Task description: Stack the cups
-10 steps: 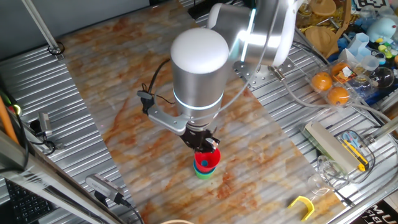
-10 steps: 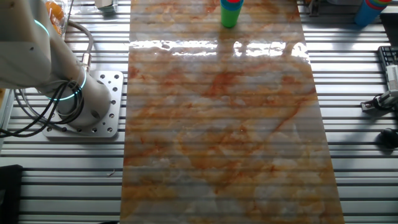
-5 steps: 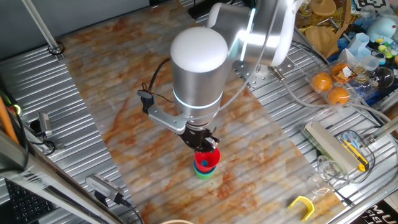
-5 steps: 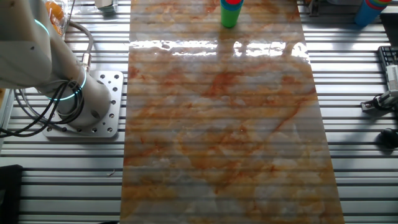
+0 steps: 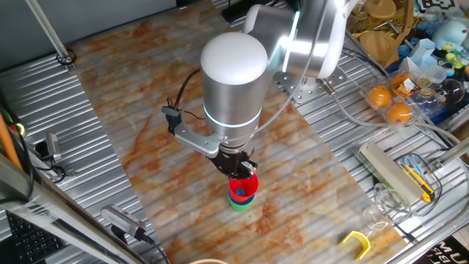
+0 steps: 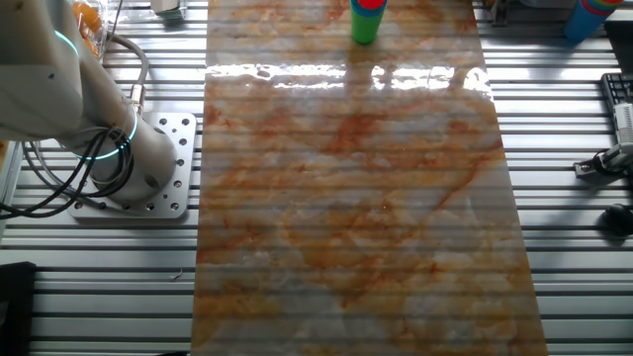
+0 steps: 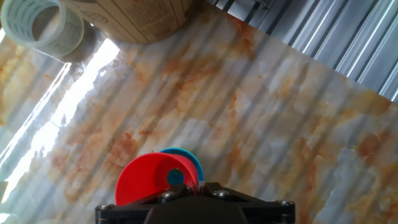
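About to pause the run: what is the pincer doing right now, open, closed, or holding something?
Pincer: closed on the rim of the red cup, which sits on the blue cup and the green cup.

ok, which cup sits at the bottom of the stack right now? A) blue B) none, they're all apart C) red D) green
D: the green cup shows under the red cup at the gripper, and the other fixed view shows green at the foot of the stack on the table.
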Tool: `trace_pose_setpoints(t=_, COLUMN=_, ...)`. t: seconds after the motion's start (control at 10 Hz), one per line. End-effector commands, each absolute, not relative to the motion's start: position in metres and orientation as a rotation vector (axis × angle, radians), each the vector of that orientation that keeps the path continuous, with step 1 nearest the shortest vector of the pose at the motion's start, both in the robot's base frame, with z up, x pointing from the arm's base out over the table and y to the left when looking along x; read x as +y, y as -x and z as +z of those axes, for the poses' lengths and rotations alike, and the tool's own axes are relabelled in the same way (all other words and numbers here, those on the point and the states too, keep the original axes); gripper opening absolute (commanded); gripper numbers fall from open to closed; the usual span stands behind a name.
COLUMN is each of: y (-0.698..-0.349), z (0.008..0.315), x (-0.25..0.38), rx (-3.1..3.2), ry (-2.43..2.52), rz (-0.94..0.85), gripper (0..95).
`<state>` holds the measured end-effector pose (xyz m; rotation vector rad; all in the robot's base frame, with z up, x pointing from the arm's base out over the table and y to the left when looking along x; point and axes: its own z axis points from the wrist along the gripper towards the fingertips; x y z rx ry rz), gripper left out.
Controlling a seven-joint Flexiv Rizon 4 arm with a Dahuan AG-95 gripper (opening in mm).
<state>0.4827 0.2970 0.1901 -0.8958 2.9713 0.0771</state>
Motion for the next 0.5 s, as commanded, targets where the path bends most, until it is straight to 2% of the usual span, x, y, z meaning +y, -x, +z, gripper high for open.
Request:
trace_pose_setpoints(t=0.1, y=-0.4823, z=0.19, x=0.2969, rx=2.968, ry=0.901, rz=0.079, gripper=19.0)
trace_pose_setpoints(t=0.2, y=-0.4823, z=0.19, x=0.2969, rx=2.966, ry=0.905, rz=0.079, gripper=38.0)
trace_pose_setpoints(t=0.5, y=-0.4804, z=0.1899, x=0.2915, rx=2.963, ry=0.891, rz=0.072, gripper=38.0)
